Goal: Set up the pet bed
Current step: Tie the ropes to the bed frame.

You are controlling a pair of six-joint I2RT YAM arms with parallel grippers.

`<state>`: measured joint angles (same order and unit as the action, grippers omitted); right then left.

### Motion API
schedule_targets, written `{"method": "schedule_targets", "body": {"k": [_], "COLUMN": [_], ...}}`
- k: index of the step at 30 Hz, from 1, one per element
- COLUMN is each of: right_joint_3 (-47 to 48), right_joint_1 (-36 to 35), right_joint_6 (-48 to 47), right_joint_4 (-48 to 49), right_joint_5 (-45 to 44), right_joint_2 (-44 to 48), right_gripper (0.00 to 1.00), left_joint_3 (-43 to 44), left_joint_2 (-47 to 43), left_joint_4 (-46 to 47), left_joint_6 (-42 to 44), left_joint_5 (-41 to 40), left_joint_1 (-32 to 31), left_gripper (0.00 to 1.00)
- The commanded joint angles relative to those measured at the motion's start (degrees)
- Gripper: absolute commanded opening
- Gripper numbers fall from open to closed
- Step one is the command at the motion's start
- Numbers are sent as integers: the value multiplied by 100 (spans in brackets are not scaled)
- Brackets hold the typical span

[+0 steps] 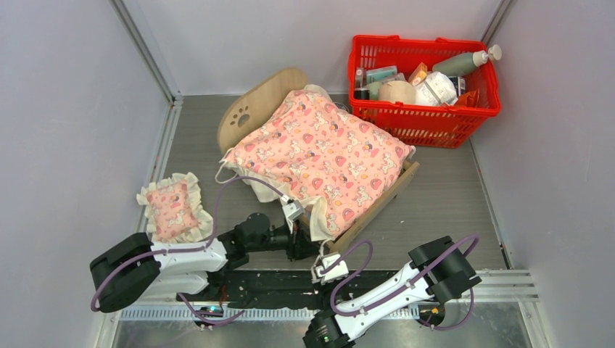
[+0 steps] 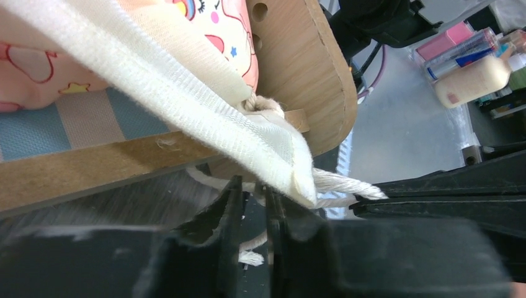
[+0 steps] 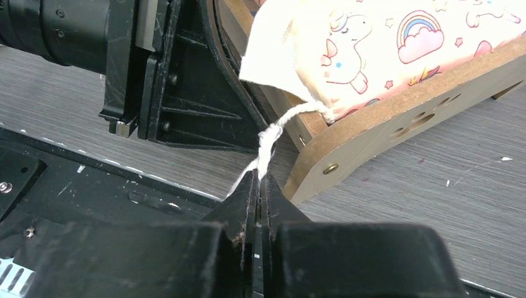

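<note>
At the middle of the bench point(image 1: 450, 210) sits the pet bed point(image 1: 378, 199), set at an angle. Its paw-print headboard point(image 1: 254, 109) points toward the back left, and a pink blanket point(image 1: 319, 152) is spread over it. The pillow point(image 1: 172, 206) lies apart to the left, and the red basket point(image 1: 428, 129) stands behind to the right.

I'd judge the plywood frame light and stiff, likely to skid on the smooth surface if tugged, so a rail or the headboard edge is the place to hold it. The blanket is limp and will sag, so it is best taken at a corner or frill.

From overhead both arms crowd the bed's near corner, but nothing finer shows. The right wrist view shows the right gripper point(image 3: 257, 186) pressed together on a white cord point(image 3: 273, 133) that runs up to the blanket's corner. Only the left wrist view reveals the striped mattress point(image 2: 74, 118) under the blanket. It also shows the left gripper point(image 2: 254, 202) with cord strands in a thin gap between its fingers; whether it pinches them I cannot tell.
</note>
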<state>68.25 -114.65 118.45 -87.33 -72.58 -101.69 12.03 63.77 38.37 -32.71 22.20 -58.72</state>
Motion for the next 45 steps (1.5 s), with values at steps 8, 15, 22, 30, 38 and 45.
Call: {"method": "schedule_targets", "body": {"k": [8,15,22,30,38,45], "right_joint_3": [29,63,-52,-85,-169,-56], "right_joint_1": [177,627,978,1163,1206,1264], "right_joint_6": [1166,-236,-1189,-1436,-1574,-1537], "right_joint_4": [292,1061,1723,1798,1933,1877], "right_joint_5": [172,250,327,264,355,481], "right_joint_2": [67,207,346,384,476,474], "right_gripper": [5,5,5,5,5,5], "left_joint_3": [-44,-197,-341,-342,-435,-488], "left_joint_2": [-850,-978,-1178,-1284,-1606,-1749], "left_joint_4": [-199,-241,-266,-206,-199,-280], "left_joint_6": [-12,-108,-119,-154,-367,-387], "left_joint_5": [-408,-396,-383,-279,-347,-342], "left_joint_1": [-49,-51,-46,-51,-48,-46], "left_gripper": [0,0,0,0,0,0]}}
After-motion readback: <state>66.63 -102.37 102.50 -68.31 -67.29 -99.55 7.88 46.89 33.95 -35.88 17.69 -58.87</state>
